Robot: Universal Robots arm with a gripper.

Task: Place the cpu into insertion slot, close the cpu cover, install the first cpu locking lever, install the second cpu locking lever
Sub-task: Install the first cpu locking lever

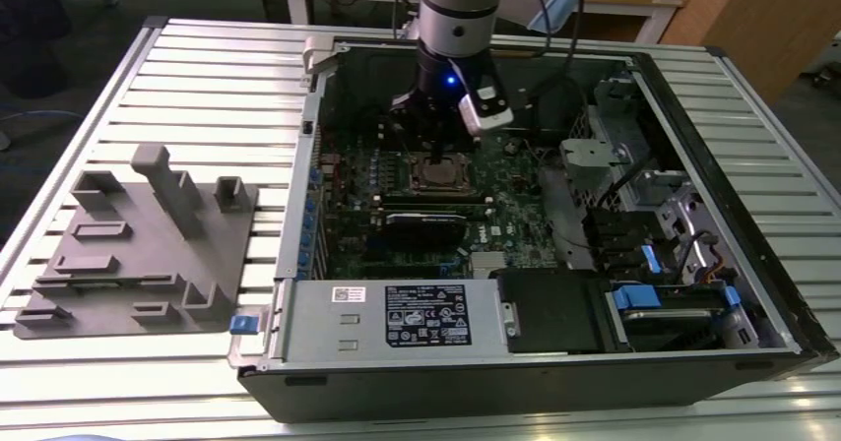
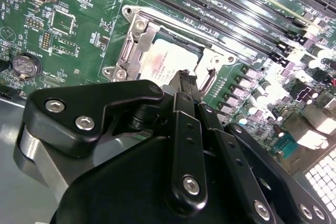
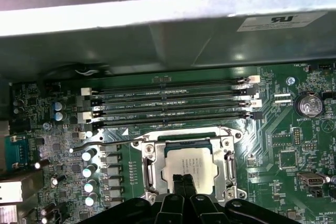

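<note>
So the cpu (image 3: 190, 167) is sitting in the insertion slot (image 1: 443, 174), roughly mid-board inside the open computer case (image 1: 775, 293). The cpu cover (image 3: 229, 156) looks to be lying flat around it, with the silver face showing through the window. The arm (image 1: 458, 13) drops in pretty much straight down over the far half of the case, with the gripper (image 3: 184, 178) pointing right at the socket. Count-wise it's one cpu, one slot, one cover, and one wire lever (image 3: 105, 143) I can make out, running off from a corner of the socket; can't tell if it's hooked down. The claw is pinched together, two fingers side by side with nothing visible between them. Its tips are over one edge of the cpu, touching or just above, can't say. Just beside the socket on the green board (image 3: 273, 129) are four long memory slots (image 3: 173, 98). Well off to the exterior view's left, one grey fixture tray (image 1: 145, 254) sits on the slatted table (image 1: 211, 77).
</note>
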